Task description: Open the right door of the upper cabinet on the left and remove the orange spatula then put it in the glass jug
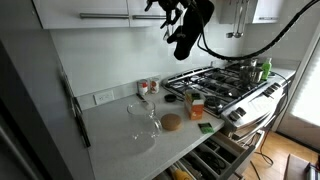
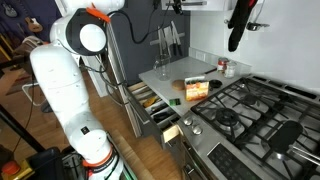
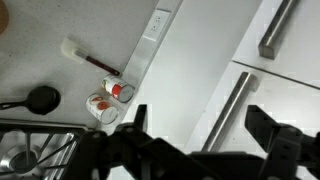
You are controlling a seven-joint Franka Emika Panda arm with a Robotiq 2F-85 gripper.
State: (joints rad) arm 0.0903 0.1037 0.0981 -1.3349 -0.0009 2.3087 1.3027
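The upper cabinet [image 1: 100,8] is white and both its doors look shut. In the wrist view my gripper [image 3: 200,125] is open, and the steel bar handle [image 3: 232,100] of a white door [image 3: 280,110] lies between its two fingers. I cannot tell if they touch it. A second bar handle [image 3: 278,30] is on the adjoining door. In both exterior views the gripper [image 1: 162,8] [image 2: 172,6] is up at the cabinet's lower edge. The glass jug [image 1: 143,114] stands on the grey counter below. The orange spatula is hidden.
Two small red and white cans [image 1: 148,88] [image 3: 105,100] stand by the wall. A round brown disc [image 1: 171,122], an orange box [image 1: 196,105] and a green packet [image 1: 205,127] lie near the gas stove [image 1: 225,78]. A drawer [image 1: 215,160] stands open below the counter.
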